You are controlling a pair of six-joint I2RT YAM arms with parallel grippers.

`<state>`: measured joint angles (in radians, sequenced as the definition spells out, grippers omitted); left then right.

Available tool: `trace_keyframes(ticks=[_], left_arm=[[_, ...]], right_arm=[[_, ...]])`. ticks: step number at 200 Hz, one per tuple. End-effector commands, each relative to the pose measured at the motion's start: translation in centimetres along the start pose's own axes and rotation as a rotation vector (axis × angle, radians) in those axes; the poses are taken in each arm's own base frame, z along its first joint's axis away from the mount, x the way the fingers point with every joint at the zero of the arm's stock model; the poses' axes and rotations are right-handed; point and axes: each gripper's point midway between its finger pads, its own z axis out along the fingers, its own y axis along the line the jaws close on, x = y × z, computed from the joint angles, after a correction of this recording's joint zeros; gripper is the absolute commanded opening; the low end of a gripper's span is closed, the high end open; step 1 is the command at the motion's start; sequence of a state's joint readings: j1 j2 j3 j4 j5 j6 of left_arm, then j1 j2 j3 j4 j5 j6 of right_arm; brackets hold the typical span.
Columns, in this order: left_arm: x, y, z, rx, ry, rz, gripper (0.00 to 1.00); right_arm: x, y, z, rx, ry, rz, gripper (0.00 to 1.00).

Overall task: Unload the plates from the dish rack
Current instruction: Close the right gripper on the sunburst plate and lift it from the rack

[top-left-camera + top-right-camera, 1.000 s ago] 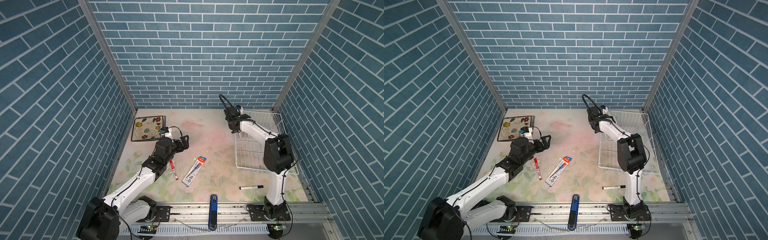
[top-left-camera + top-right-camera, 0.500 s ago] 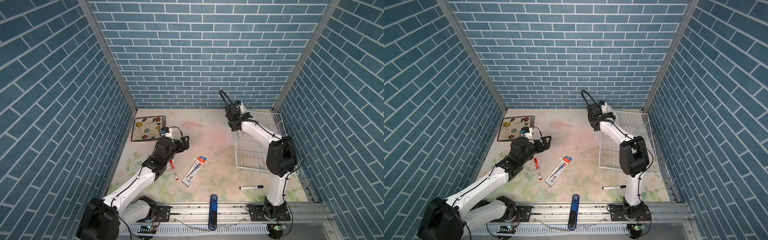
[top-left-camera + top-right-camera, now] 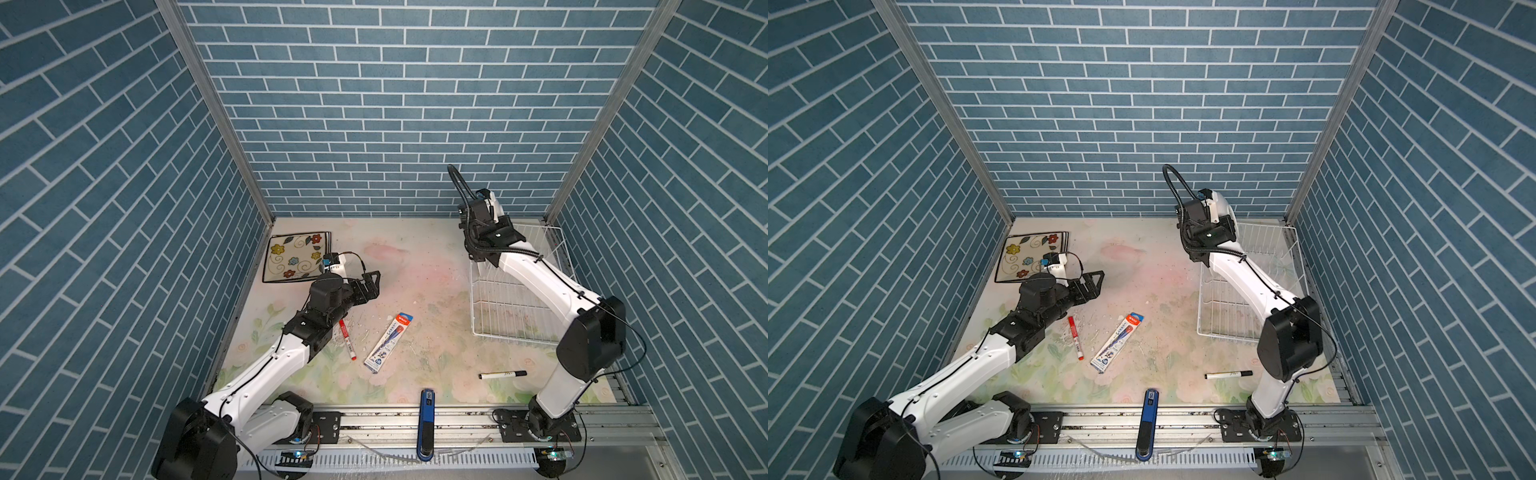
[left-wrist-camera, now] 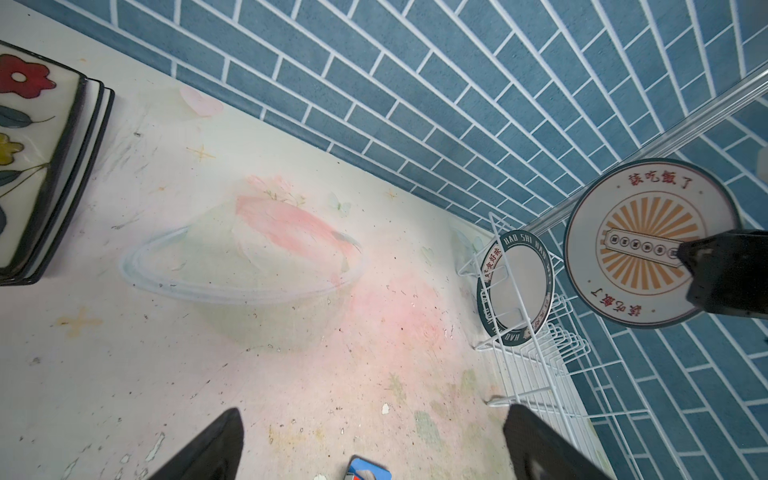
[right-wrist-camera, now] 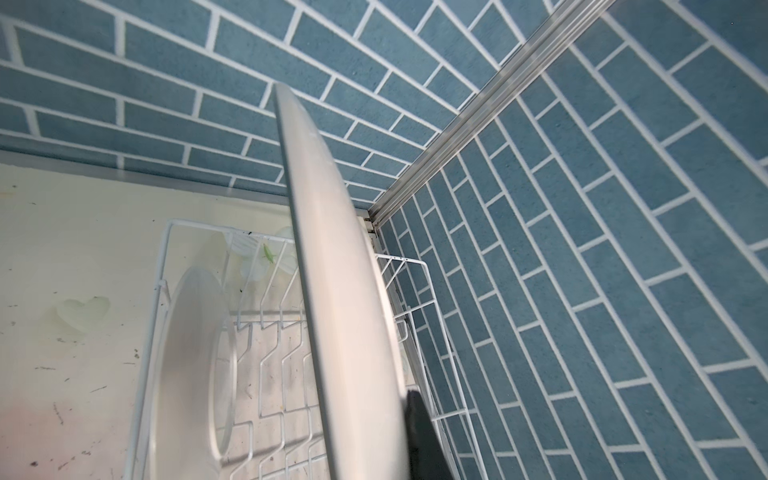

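Note:
My right gripper [image 5: 374,449] is shut on the rim of a round white plate [image 4: 648,241] with an orange sunburst, held upright in the air above the far end of the white wire dish rack [image 3: 511,299] [image 3: 1229,307]. A second round plate [image 4: 517,286] with a dark lettered band stands between the rack's prongs. A stack of square flowered plates [image 3: 296,257] [image 3: 1030,255] lies flat at the far left. My left gripper [image 3: 371,284] [image 4: 374,415] is open and empty, well above the mat beside that stack.
On the mat lie a red marker [image 3: 347,338], a packaged pen [image 3: 388,343] and a black marker [image 3: 502,375]. A blue tool [image 3: 427,424] rests on the front rail. Blue brick walls close in the back and both sides, and the rack sits against the right wall.
My right gripper has risen with the round plate, lifting it higher above the rack and slightly toward the back wall. The left arm has stayed still.

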<state>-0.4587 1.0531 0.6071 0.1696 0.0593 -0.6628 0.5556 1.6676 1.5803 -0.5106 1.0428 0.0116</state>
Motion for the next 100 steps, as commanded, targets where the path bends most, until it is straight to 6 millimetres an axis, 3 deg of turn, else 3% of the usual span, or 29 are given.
trace_keyframes(ticks=[1, 27, 67, 100], left_arm=[[-1.0, -1.6, -0.2, 0.046, -0.012, 0.008, 1.0], [-1.4, -2.2, 0.1, 0.06, -0.007, 0.008, 1.0], [-0.4, -3.0, 1.6, 0.116, 0.039, -0.003, 1.0], [0.0, -3.7, 2.0, 0.156, 0.067, -0.013, 1.0]], right_arm=[[-0.6, -3.6, -2.7, -0.04, -0.054, 0.127, 0.0], [0.2, -5.4, -4.6, -0.121, -0.086, 0.234, 0.0], [0.8, -6.5, -8.3, -0.357, -0.164, 0.436, 0.0], [1.6, -7.3, -9.9, -0.442, -0.207, 0.574, 0.0]])
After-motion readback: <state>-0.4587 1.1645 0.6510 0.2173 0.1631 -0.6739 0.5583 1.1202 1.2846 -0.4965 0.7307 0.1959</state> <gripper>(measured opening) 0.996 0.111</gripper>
